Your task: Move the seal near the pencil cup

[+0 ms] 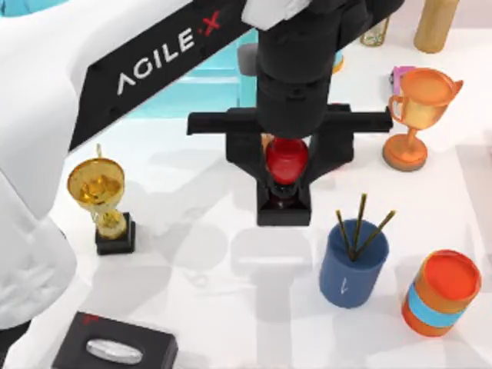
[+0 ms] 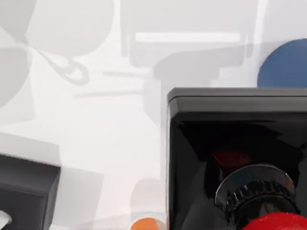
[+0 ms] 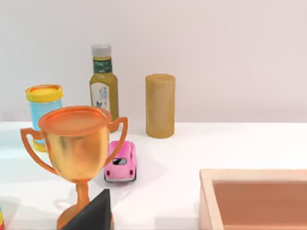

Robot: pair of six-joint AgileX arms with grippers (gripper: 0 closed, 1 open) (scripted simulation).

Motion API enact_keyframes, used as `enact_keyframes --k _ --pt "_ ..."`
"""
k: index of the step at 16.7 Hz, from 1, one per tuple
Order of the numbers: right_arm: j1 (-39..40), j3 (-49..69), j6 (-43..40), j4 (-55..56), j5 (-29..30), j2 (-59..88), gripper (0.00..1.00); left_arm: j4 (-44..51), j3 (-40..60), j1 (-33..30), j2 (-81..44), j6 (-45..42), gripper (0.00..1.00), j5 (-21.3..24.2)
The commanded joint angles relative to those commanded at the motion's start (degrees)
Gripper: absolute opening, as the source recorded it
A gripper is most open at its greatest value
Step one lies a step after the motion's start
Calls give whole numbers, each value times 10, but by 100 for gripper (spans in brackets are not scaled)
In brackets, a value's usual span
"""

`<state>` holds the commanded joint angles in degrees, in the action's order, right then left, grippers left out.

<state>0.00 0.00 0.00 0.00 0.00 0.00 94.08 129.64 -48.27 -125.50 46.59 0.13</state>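
The seal (image 1: 284, 209), a red knob on a black square base, hangs at the table's middle, and my left gripper (image 1: 286, 163) is shut on its knob from above. The left wrist view shows the seal's black base (image 2: 235, 143) close up. The dark blue pencil cup (image 1: 354, 265) with thin pencils stands to the front right of the seal, a short gap away, and its blue side (image 2: 285, 64) appears past the seal's base.
A gold trophy (image 1: 104, 192) stands at the left and a black tissue box (image 1: 115, 350) at the front left. An orange can (image 1: 440, 292) sits right of the cup. At the back right are a bronze trophy (image 1: 419, 108), a pink toy car (image 3: 121, 162) and a bottle (image 3: 103, 86).
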Motion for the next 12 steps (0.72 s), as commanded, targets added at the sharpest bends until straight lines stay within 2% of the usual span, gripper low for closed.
enact_keyframes --k 12 --pt "0 0 0 0 0 0 100 -44 -58 0 14 0 0 0"
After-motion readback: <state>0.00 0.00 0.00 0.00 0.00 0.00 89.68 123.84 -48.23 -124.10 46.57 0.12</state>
